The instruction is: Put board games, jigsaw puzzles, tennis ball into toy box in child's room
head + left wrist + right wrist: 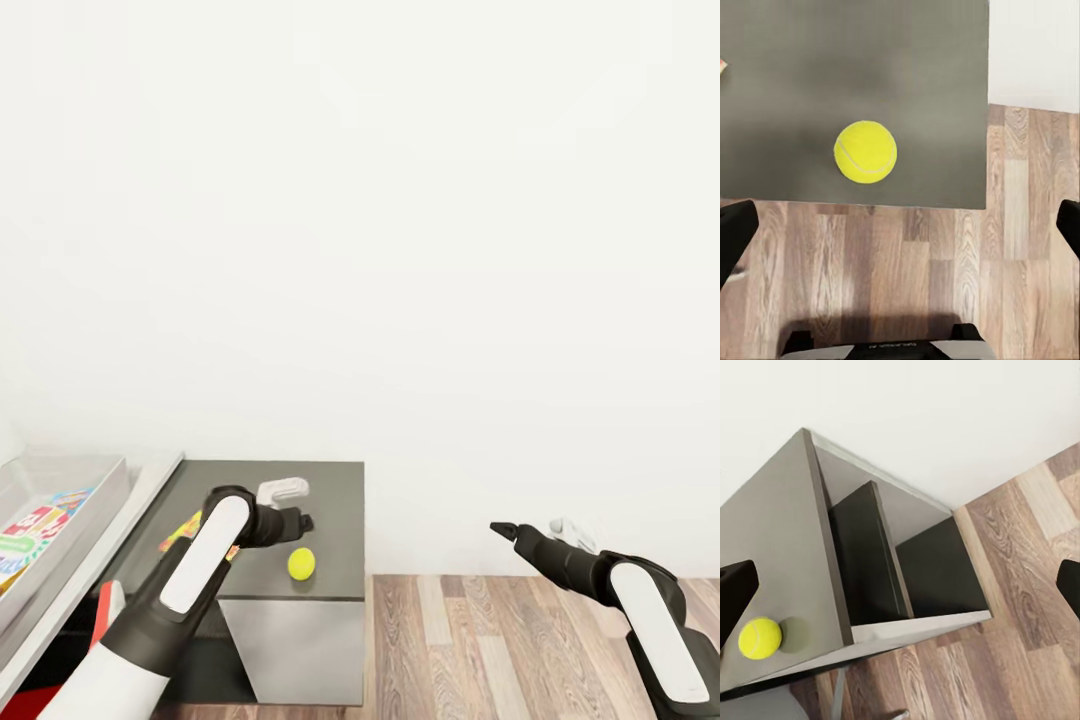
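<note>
A white-walled room with a wood plank floor (520, 640). A yellow-green tennis ball (301, 563) rests on the flat top of a low dark grey cabinet (330, 490), close to its front edge.

The left claw (300, 510) hovers over that cabinet top, pointing downward, with the ball just below and slightly forward of it. In the left wrist view the ball (865, 151) sits ahead of the claw, roughly centred between its two dark fingertips (735, 229), which stand wide apart at the picture's edges with nothing between them. The claw seems held above the ball in readiness to drop onto it.

A many-coloured jigsaw puzzle (185, 528) lies flat on the cabinet, beneath and behind the left forearm, partly hidden by it.

Farther out on the left claw's outer side stands the table (150, 478) with a pale top, carrying the light grey toy box (105, 490); a colourful flat toy (35, 530) already lies inside it.

The right claw (505, 531) hangs in the air over the floor, well clear of the cabinet, likely parked out of the way. Its wrist view looks at the cabinet's open side, the ball (759, 637) on top; its fingertips are spread wide and hold nothing.
</note>
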Motion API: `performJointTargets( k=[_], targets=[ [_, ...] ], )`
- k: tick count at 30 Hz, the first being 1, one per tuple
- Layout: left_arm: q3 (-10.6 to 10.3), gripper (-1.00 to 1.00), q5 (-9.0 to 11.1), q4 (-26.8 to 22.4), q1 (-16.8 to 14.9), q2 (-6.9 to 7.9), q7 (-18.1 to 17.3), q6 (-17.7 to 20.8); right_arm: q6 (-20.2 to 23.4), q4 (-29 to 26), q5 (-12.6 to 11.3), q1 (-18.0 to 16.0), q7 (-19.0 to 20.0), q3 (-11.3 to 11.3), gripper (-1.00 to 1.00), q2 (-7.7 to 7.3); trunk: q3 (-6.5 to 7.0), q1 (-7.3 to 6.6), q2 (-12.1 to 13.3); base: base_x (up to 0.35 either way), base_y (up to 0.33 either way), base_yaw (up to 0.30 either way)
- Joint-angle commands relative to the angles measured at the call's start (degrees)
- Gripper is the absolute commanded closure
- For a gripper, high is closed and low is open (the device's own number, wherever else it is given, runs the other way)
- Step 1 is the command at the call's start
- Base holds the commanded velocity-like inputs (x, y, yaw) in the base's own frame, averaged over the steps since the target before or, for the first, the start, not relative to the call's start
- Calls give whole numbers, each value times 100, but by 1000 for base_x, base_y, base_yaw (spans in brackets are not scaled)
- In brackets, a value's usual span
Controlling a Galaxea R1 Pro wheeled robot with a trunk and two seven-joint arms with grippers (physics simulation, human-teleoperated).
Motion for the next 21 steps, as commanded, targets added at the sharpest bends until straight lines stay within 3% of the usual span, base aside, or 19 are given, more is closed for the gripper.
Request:
performJointTargets(
  k=[1,3,8,11,16,21],
  targets=[
    [-33,-100,-134,0,-7,-1,59,3,20,-3,-62,-21,-58,-2,-100,-1,-14,4,-14,18,-17,0],
    [-59,-100,-322,18,-5,-17,65,-7,23,1,-61,-42,-62,5,-100,-1,-14,4,-14,10,-10,0],
    [-136,-100,-494,43,-2,-119,99,-163,13,12,-56,-87,-113,146,-100,-1,-14,4,-14,4,-4,0],
    [-158,-100,-518,46,-4,-139,105,-205,3,16,-53,-111,-257,230,-100,-1,-14,4,-14,1,-1,0],
    [-192,-100,-533,49,-4,-155,103,-240,-13,21,-69,-143,-849,329,-100,-1,-14,4,-14,0,0,0],
    [-233,-100,-537,49,-3,-160,103,-247,-11,19,-75,-150,-1117,365,-100,4,-14,4,-14,0,0,0]
  ],
)
